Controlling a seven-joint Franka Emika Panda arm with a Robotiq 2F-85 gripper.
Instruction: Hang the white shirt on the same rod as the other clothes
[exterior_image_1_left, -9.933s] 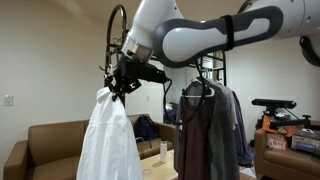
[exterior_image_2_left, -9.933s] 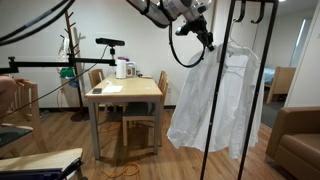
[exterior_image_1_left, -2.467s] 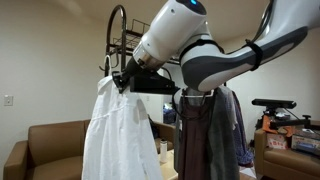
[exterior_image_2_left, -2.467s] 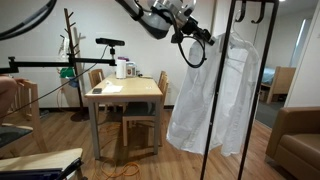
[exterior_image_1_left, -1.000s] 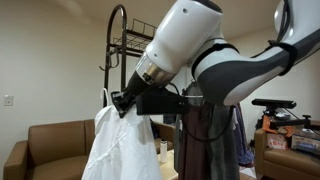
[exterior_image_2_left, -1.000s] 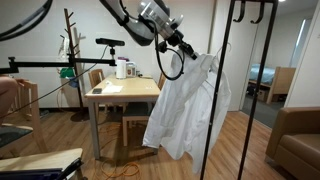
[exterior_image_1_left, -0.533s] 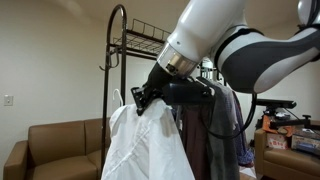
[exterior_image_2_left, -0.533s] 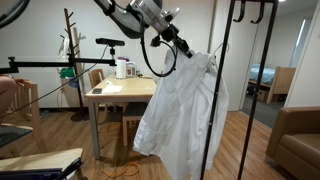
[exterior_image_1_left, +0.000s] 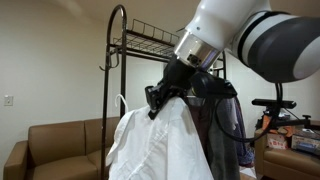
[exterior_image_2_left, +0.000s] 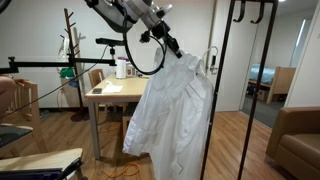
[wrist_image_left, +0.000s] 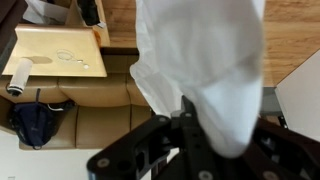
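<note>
An exterior view sits close and low beside the arm, looking up at the rack (exterior_image_1_left: 115, 60) with the sofa (exterior_image_1_left: 60, 145) on the far wall. An exterior view stands back, peering past a rack upright (exterior_image_2_left: 222, 90) toward the table (exterior_image_2_left: 125, 92). The wrist view stares straight down its gripper (wrist_image_left: 186, 108) onto sofa and table. All three catch the white shirt (exterior_image_1_left: 155, 145).

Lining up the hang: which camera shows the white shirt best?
An exterior view: the white shirt shows nearly whole, collar upward. In an exterior view the shirt is cropped at the bottom; the wrist view shows only part of it.
</note>
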